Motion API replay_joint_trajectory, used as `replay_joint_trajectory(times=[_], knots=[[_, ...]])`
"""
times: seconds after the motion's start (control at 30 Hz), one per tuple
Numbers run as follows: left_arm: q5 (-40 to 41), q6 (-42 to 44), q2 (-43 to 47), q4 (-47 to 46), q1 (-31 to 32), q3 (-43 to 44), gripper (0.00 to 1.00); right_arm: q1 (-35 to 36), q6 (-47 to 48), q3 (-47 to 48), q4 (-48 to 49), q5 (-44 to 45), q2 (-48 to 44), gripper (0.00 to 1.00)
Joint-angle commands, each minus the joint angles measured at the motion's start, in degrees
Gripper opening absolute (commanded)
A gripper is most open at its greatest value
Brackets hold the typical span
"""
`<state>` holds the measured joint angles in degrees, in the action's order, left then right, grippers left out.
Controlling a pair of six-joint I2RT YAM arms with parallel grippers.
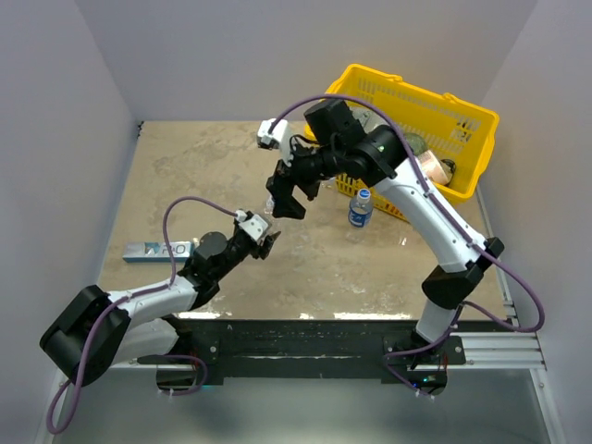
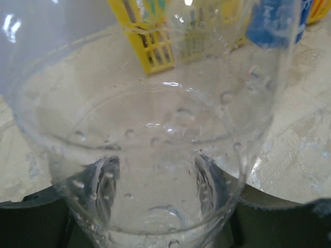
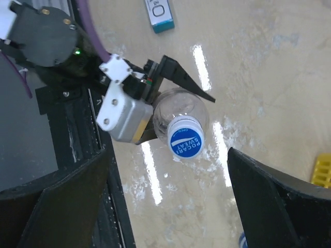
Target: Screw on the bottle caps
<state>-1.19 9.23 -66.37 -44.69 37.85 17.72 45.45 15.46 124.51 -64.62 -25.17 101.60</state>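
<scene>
Table [image 1: 370,268]: beige stone; labelled bottle [image 1: 361,208] upright beside yellow basket [image 1: 421,92]
Top view: right gripper [image 1: 285,196] above left gripper [image 1: 264,240]
Left wrist: left gripper clenched on clear bottle [image 2: 155,155]
Right wrist: blue cap [image 3: 185,143] on clear bottle; right gripper spread wide

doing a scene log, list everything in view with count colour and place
clear bottle: one, clear, mid-table in the left jaws
bottle cap: one, blue, on that bottle's mouth
labelled bottle: one, clear with blue label, standing before the basket
packet: one, blue and white, lying flat, left side
basket: one, yellow, far right corner, contents too cluttered to name
table: one, mottled beige, under everything
left arm: one, black and white, jaws shut on the clear bottle
right arm: one, black and white, jaws open above the bottle cap
</scene>
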Motion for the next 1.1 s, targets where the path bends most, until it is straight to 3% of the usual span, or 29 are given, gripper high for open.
replay_joint_trajectory(times=[0.0, 0.07, 0.2, 0.3, 0.37, 0.57, 0.73, 1.07], knots=[[-5.04, -3.43, 0.8, -4.71, -0.49, -1.54, 0.0, -0.1, 10.18, 3.91, -11.99, -1.82, -3.42, 0.99], [-9.58, -2.21, 0.98, -4.36, -1.02, -1.46, 0.0, -0.62, 18.4, -1.18, -12.46, -1.2, -5.96, 0.99], [-18.92, 2.18, 1.77, -2.26, -1.46, -1.19, 0.0, -0.72, 38.38, -12.77, -1.61, -1.2, -17.8, 0.97], [-28.23, 7.81, 1.42, 3.79, -1.46, 1.17, 0.0, -0.63, 49.63, -19.56, 4.67, -2.42, -21.09, 0.9], [-32.53, 11.83, 0.98, 6.7, -1.46, 3.1, 0.0, -0.45, 56.39, -18.52, 3.72, -4.79, -20.48, 0.79], [-36.68, 19.06, -0.08, 17.7, -1.37, 7.68, 0.0, 1.04, 83.53, -14.29, -16.64, -7.44, -17.31, 0.68], [-38.53, 21.44, -0.78, 21.65, -1.37, 9.79, 0.0, 2.62, 94.03, -23.43, -16.59, -7.0, -21.88, 0.64], [-39.24, 25.92, -1.22, 27.28, -1.37, 12.17, 0.0, 6.49, 94.93, -25.72, -16.68, -6.47, -21.8, 0.57]])
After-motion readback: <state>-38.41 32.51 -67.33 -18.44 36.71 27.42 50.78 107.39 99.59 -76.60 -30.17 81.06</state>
